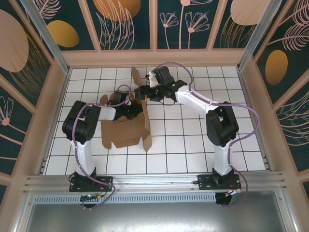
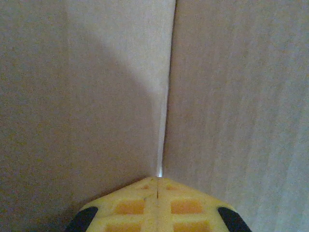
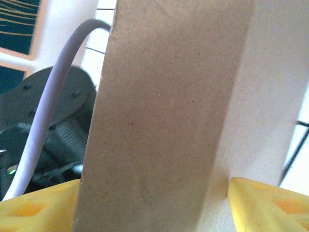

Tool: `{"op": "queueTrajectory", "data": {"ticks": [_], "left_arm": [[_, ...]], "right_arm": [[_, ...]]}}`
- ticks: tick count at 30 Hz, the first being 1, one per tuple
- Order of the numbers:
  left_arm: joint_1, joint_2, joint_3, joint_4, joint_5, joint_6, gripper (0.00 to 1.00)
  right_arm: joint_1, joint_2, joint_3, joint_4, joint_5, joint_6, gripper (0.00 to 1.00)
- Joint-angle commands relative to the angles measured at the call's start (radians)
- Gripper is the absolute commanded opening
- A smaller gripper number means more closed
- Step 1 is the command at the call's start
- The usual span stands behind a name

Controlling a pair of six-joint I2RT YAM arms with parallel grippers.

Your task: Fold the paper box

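The left gripper (image 2: 158,180) is closed tight, its 2 yellow fingertips meeting with nothing between them. In the left wrist view they press nose-first at the seam where 2 cardboard panels meet, low in the centre of the frame. The right gripper (image 3: 153,193) stands wide, with 1 yellow finger in each lower corner of the right wrist view and an upright brown flap between them. The flap looks straddled rather than pinched. In the top view the paper box (image 1: 123,133) sits left of centre on the white tiled table (image 1: 193,145). Its base lies flat, 1 side wall is raised along its right edge, and a tall flap stands at its upper end, where both grippers meet. As I judge it, the main risk is that with the right jaws slack only the crease holds the flap up, so it may spring back or lean off line. The left fingertips bear on a narrow seam, and a slight slip could drive them into the gap, spread the panels or dent the board. So light a sheet may also skid over the tiles under any sideways push, and the 2 wrists are near enough to knock together.
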Motion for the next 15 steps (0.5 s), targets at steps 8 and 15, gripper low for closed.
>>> {"op": "queueTrajectory", "data": {"ticks": [8,15], "left_arm": [[-0.004,0.013,-0.034,0.130,0.050,-0.124,0.05],[0.004,-0.043,-0.034,0.083,0.025,-0.096,0.06]], "right_arm": [[0.064,0.086,0.076,-0.229,0.310,-0.136,0.76],[0.093,0.099,0.087,-0.261,0.487,-0.184,0.67]]}}
